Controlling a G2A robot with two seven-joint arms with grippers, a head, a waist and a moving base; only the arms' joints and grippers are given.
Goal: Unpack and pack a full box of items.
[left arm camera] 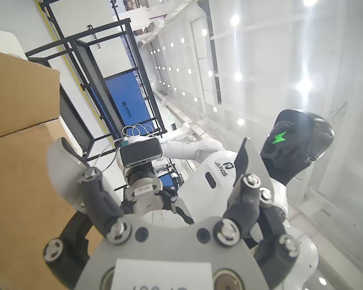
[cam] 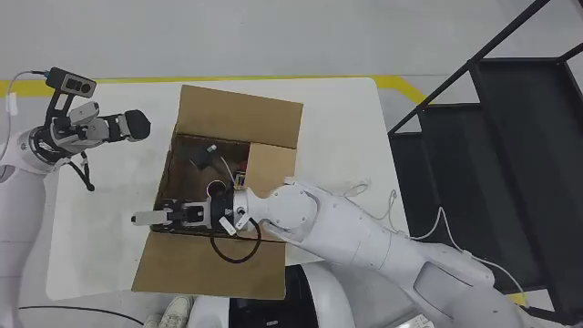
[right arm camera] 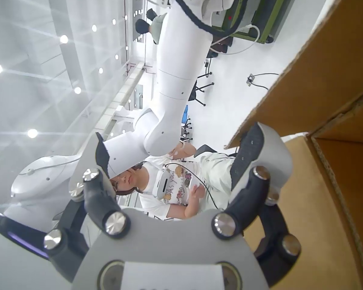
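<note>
The cardboard box (cam: pixel 239 114) stands open in the middle of the white table (cam: pixel 337 118), with its far and near flaps folded outward. A few dark items (cam: pixel 208 162) lie at the bottom. From above they are too shadowed for me to say what they are.

My right gripper (cam: pixel 150 218) lies low across the box's near edge, where the near flap meets the opening, and its tips point towards the left wall. In my right wrist view this gripper (right arm camera: pixel 178 135) is spread wide with nothing between the fingers. One finger (right arm camera: pixel 254 149) sits just beside the flap's edge (right arm camera: pixel 320 76), and I cannot tell whether they touch.

My left gripper (cam: pixel 132 126) hangs to the left of the box, apart from it and pointing at it. In the left wrist view it (left arm camera: pixel 152 149) is also released and holds nothing, with the box's side (left arm camera: pixel 18 91) near one finger (left arm camera: pixel 63 164).
</note>
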